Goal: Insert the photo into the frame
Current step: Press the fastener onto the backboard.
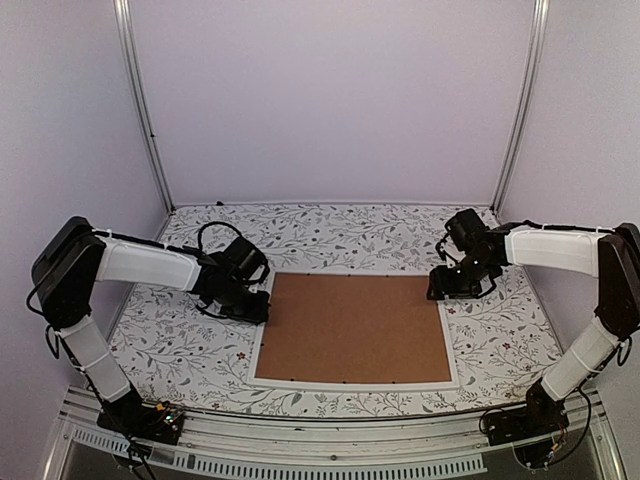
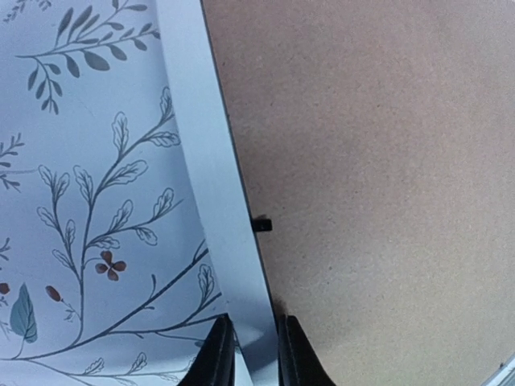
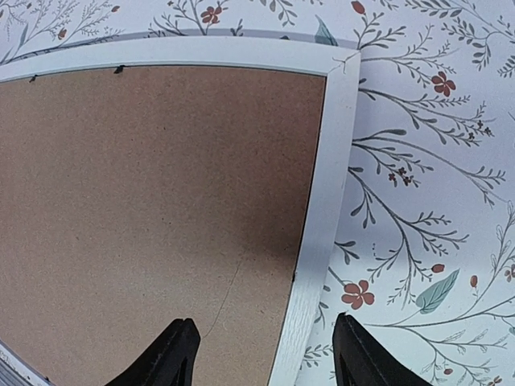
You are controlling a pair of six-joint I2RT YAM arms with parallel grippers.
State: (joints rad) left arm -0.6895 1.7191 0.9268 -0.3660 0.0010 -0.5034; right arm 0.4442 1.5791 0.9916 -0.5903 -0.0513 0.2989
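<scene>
Frame [image 1: 350,384] flat on the floral table [image 1: 170,345], back upward, long axis left to right, brown hardboard backing panel [image 1: 355,328] seated inside the white border. No photo in sight in any view; impossible to tell whether under the panel. Left gripper [image 2: 256,354] at the left short rail, fingers pinched in on it, one outside, one on the panel side. Right gripper [image 3: 261,354] spread wide, holding nothing, poised over the right short rail near the far corner. Left arm in contact, so probably the end for any lift.
</scene>
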